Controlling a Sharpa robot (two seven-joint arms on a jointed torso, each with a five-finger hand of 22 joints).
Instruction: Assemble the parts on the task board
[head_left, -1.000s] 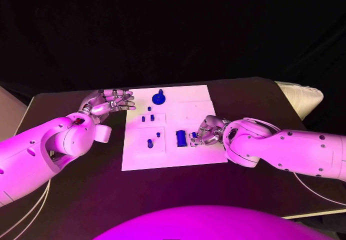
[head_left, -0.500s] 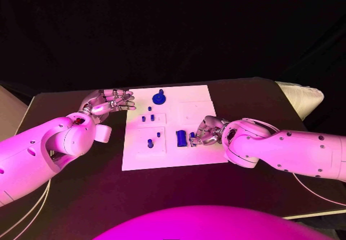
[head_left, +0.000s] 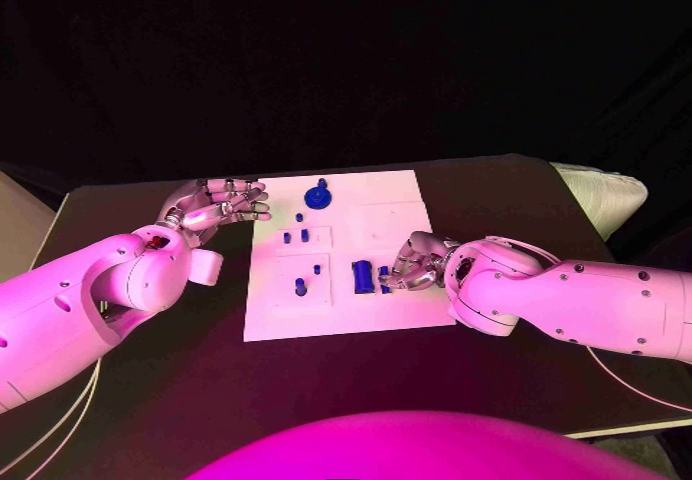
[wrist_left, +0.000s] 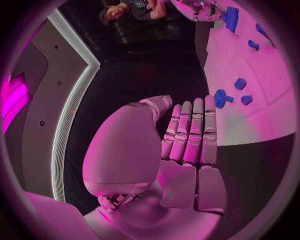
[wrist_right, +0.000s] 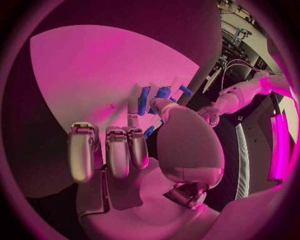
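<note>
The white task board (head_left: 389, 215) lies mid-table. On it are a round blue part (head_left: 317, 194) at the far end, several small blue pegs (head_left: 296, 237) down its left half, and a larger blue block (head_left: 362, 277). My right hand (head_left: 414, 262) hovers over the board's right side, just right of the block. Its thumb and a finger pinch a small blue part (head_left: 385, 273), also seen in the right wrist view as the blue part (wrist_right: 145, 100); the other fingers (wrist_right: 117, 150) are curled. My left hand (head_left: 219, 207) hovers off the board's far left corner and holds nothing; its fingers (wrist_left: 190, 132) lie side by side.
The black table (head_left: 144, 350) has bare room on both sides of the board and in front of it. A white padded object (head_left: 606, 195) sits past the table's far right corner.
The right hand has shifted very slightly towards the blue block, with the small part still in its fingertips. The left hand has stayed where it was.
</note>
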